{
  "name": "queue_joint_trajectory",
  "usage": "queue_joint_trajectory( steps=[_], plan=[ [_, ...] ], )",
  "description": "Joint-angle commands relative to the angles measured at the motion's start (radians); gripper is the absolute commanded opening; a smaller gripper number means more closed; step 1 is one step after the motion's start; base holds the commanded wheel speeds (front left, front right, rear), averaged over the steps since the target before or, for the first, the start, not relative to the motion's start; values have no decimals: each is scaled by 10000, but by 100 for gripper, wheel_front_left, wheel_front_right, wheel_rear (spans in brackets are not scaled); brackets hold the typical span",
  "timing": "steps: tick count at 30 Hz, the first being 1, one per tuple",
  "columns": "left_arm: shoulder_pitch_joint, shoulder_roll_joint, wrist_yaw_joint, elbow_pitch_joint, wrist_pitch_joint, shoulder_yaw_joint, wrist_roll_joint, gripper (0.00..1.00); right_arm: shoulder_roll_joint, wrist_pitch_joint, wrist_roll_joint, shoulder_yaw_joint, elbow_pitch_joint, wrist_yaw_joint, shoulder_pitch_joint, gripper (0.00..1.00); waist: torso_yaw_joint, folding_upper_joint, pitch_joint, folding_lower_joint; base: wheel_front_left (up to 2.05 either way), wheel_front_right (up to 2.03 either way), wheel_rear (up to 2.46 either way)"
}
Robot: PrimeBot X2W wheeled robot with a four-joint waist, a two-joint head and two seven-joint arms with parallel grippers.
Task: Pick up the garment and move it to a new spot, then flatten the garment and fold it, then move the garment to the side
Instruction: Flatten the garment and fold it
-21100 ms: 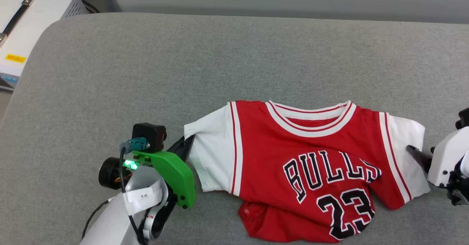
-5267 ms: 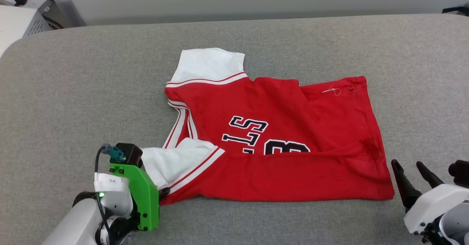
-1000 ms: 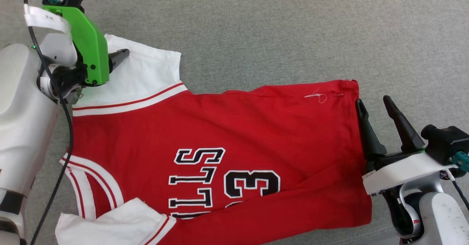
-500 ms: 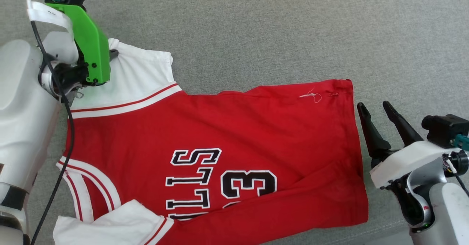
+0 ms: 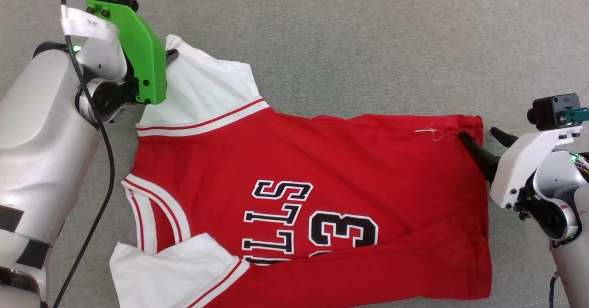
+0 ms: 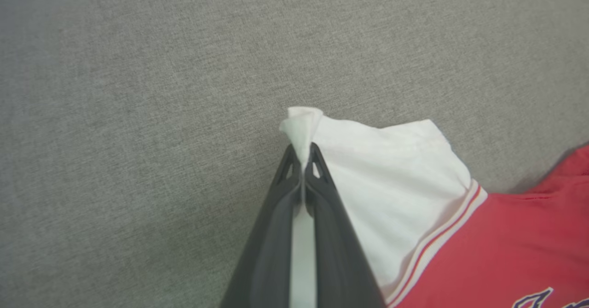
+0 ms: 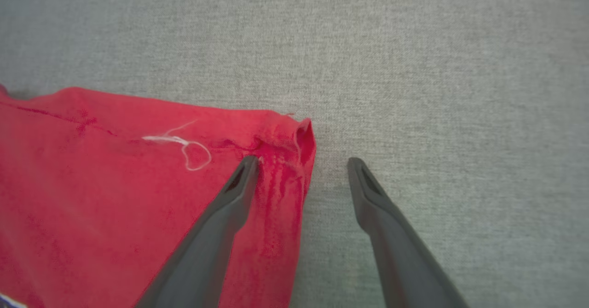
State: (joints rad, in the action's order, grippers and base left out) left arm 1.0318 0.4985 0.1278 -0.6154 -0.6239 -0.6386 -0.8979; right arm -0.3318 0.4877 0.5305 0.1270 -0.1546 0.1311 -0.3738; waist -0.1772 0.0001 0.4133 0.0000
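The garment (image 5: 322,151), a red jersey with black lettering, lies folded lengthwise on the grey fabric surface, neck to the left. In the head view my left gripper (image 5: 170,57) sits at the far white sleeve (image 5: 202,91). The left wrist view shows the left gripper (image 6: 302,154) shut on the sleeve's pinched corner (image 6: 301,119), with the garment (image 6: 391,174) trailing to the right. My right gripper (image 5: 481,137) is open at the far hem corner. In the right wrist view the right gripper (image 7: 302,161) straddles that corner of the garment (image 7: 92,183): one finger rests on red cloth, the other on bare surface.
The grey fabric surface (image 5: 368,45) stretches wide beyond the garment. A loose white thread (image 7: 179,147) lies on the hem near my right finger. The near white sleeve (image 5: 170,271) is folded over the jersey's lower left.
My left gripper has shut on the far sleeve's corner. My right gripper has moved onto the far hem corner, still open. The head camera has shifted.
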Motion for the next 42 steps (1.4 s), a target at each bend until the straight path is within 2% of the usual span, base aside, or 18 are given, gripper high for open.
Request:
queue_joint_trajectory(
  steps=[1,9,10,11,12,13,19,27,31,36,42],
  plan=[
    [-214,13,28,177,144,12,46,0,-124,333,-4,62,-185,-4,-221,100,489,-1,-74,0,0,0,0],
    [-805,65,-20,1217,651,46,-22,0,-548,1974,241,595,-1334,-4,-654,100,1161,-1,-23,0,0,0,0],
    [-885,68,-33,1313,715,51,-29,0,-581,2175,292,687,-1429,-4,-636,95,1215,-1,-35,0,0,0,0],
    [-972,88,-53,1436,820,57,-9,0,-627,2402,352,800,-1529,-4,-613,42,1276,-1,-48,0,0,0,0],
    [-1046,101,-69,1520,883,57,-2,0,-653,2547,416,883,-1570,-4,-594,9,1320,-1,-69,0,0,0,0],
    [-1136,112,-89,1622,961,63,-1,0,-683,2627,489,917,-1584,-4,-581,0,1380,-1,-101,0,0,0,0],
    [-1656,201,-180,2052,1361,122,-49,0,-928,2676,585,766,-1428,-4,-767,0,1546,-1,-477,0,0,0,0],
    [-2712,494,-449,2912,2200,354,-103,0,-1016,2300,261,-139,-418,-4,-264,0,1741,-1,-1390,0,0,0,0],
    [-3799,750,-807,3701,2671,478,-177,0,-824,2254,-20,-592,167,-4,657,0,1794,-1,-2011,0,0,0,0],
    [-5674,1160,-1485,4901,3163,624,-391,0,-334,2220,-346,-968,680,-4,1948,0,1819,-1,-2649,0,0,0,0],
    [-7822,1321,-2223,5885,3593,582,-726,0,213,1913,-618,-1270,811,-4,3070,0,1866,-1,-3098,0,0,0,0]
  ],
)
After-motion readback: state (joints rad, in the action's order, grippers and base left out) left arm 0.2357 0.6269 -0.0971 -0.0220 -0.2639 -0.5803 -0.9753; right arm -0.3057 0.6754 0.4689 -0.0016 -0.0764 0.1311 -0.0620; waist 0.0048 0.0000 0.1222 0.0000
